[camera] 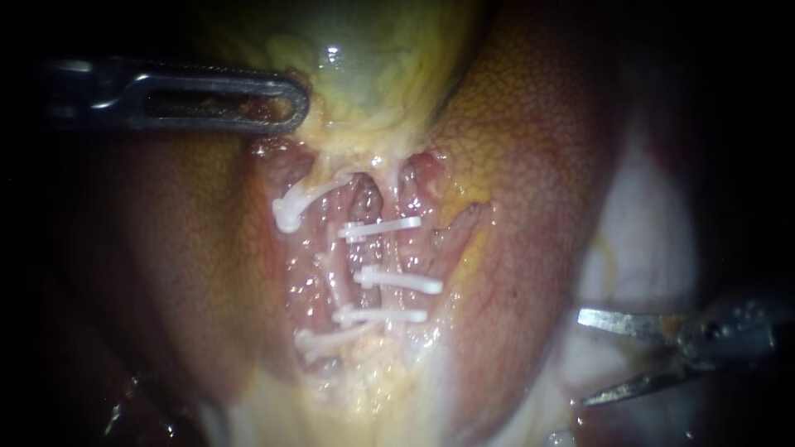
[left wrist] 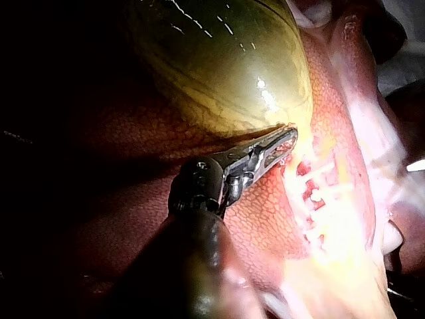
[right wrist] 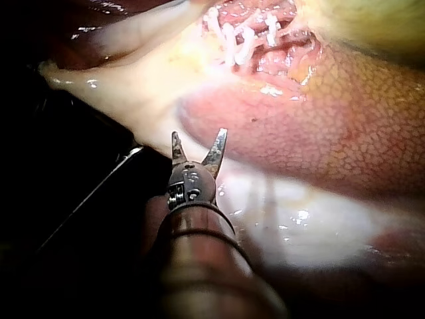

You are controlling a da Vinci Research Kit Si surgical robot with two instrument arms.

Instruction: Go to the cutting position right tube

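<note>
Bare liver (camera: 530, 265) lies between the right instrument (camera: 581, 358), its blades apart, and the clipped tubes (camera: 335, 281), with nothing in the way. White clips (camera: 397, 281) cross the tubes, leaving narrow gaps. The left instrument (camera: 294, 103) sits at the gallbladder (camera: 373, 66), well apart from the lower clips.

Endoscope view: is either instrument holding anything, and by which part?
Right instrument: nothing; jaws open, well off to the side of the clips. Left instrument: its tip lies at the gallbladder's lower edge; whether it grips there cannot be told.
</note>
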